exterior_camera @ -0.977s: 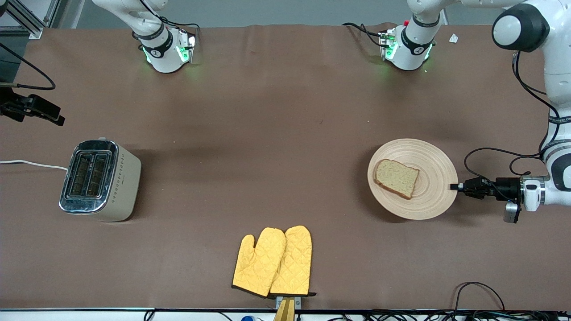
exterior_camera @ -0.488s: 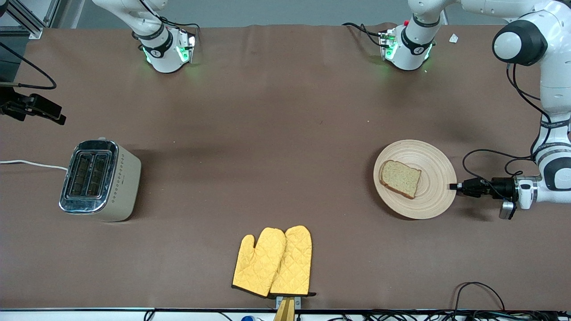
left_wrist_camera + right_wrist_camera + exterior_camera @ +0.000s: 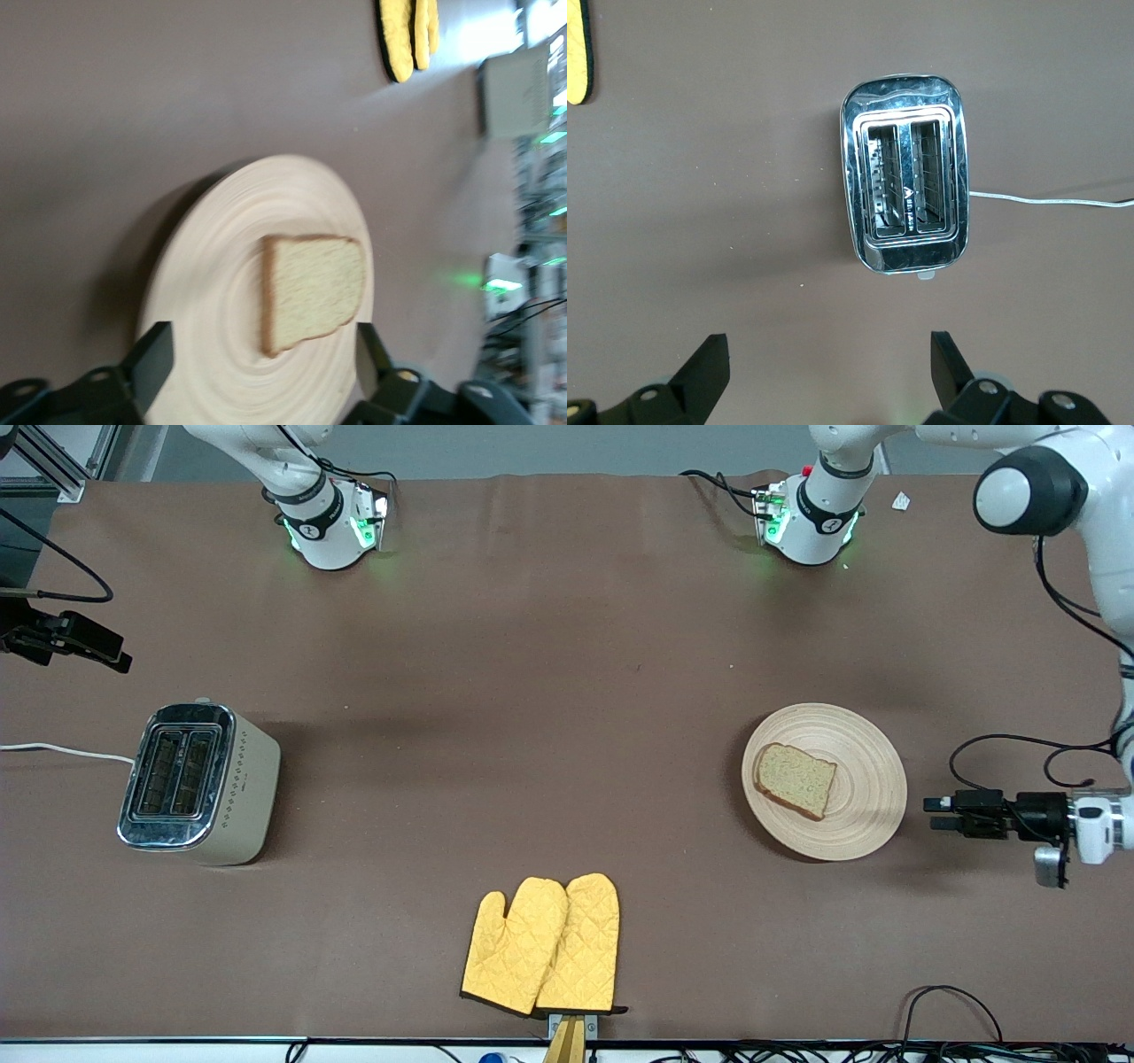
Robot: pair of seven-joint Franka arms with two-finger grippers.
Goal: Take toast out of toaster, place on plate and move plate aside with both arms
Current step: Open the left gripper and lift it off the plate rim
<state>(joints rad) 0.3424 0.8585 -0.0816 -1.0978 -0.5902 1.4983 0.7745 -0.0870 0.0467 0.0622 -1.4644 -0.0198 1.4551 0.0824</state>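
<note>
The round light-wood plate [image 3: 864, 815] lies flat on the table toward the left arm's end. The brown toast [image 3: 795, 779] lies on it, on the part toward the right arm's end. My left gripper [image 3: 932, 815] is open and empty, low beside the plate's rim with a small gap to it. In the left wrist view the plate [image 3: 213, 266] and toast [image 3: 312, 288] show between its spread fingers [image 3: 155, 363]. My right gripper [image 3: 120, 660] is open and empty, high over the table's edge near the toaster [image 3: 199, 782]; the right arm waits.
The beige toaster with two empty slots also shows in the right wrist view [image 3: 904, 199]; its white cord [image 3: 62, 751] runs off the table. A pair of yellow oven mitts [image 3: 542, 945] lies nearest the front camera, mid-table. Brown cloth covers the table.
The plate went from raised in the left gripper to flat on the table. The left gripper opened, let go of the rim and drew back toward its end of the table.
</note>
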